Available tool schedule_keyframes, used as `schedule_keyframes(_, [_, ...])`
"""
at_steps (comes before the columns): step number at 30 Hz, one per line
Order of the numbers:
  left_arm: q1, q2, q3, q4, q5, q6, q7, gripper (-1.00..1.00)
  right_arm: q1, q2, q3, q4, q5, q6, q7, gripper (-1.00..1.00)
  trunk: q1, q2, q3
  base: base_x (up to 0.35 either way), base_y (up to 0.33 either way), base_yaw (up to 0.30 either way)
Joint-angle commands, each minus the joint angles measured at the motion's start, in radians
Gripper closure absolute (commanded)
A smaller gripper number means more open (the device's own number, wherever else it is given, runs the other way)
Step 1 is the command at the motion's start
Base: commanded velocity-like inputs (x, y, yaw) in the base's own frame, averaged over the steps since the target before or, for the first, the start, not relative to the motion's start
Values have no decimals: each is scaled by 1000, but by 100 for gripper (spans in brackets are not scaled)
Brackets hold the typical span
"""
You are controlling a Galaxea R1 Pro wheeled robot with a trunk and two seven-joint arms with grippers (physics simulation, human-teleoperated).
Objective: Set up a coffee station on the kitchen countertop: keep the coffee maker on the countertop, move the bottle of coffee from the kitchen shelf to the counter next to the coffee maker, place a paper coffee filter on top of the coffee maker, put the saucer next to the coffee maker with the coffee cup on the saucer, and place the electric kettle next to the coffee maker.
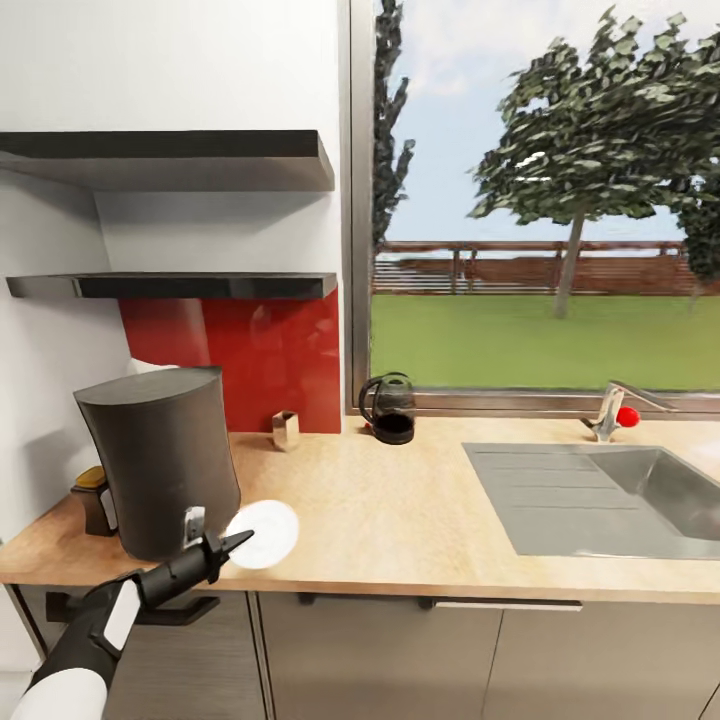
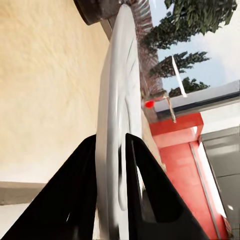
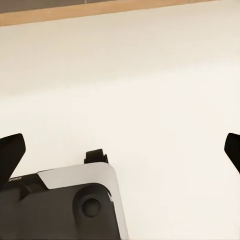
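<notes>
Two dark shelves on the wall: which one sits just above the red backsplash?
The lower one, the kitchen shelf: a thin glossy slab whose underside meets the top of the red backsplash. The thicker matte slab hangs higher, against white wall.

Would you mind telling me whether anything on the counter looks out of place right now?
The kettle stands by the window, well apart from the coffee maker. The saucer is pinched in the left end effector beside the maker, not yet released.

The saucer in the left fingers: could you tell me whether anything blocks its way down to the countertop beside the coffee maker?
Nothing visible does. The saucer hangs right of the coffee maker, over bare countertop.
</notes>
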Motion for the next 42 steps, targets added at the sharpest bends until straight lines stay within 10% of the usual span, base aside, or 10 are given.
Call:
schedule_keyframes(1, [-1, -13, 2, 1, 1, -15, 14, 100, 0, -2, 7, -4, -4, 3, -8, -100, 0, -1, 0, 0, 0, 9])
schedule_keyframes(9, [-5, -80, 3, 0, 5, -73, 177, 100, 22, -11, 7, -4, 60, 0, -8, -100, 0, -1, 0, 0, 0, 2])
schedule_keyframes(29, [-1, -72, 59, -1, 1, -108, 193, 100, 30, -22, 6, 36, 82, 3, -10, -100, 0, -1, 0, 149, 0, 0])
schedule_keyframes(42, [1, -75, 58, 16, 14, -209, 309, 100, 31, -31, 6, 35, 82, 3, -10, -100, 0, -1, 0, 0, 0, 0])
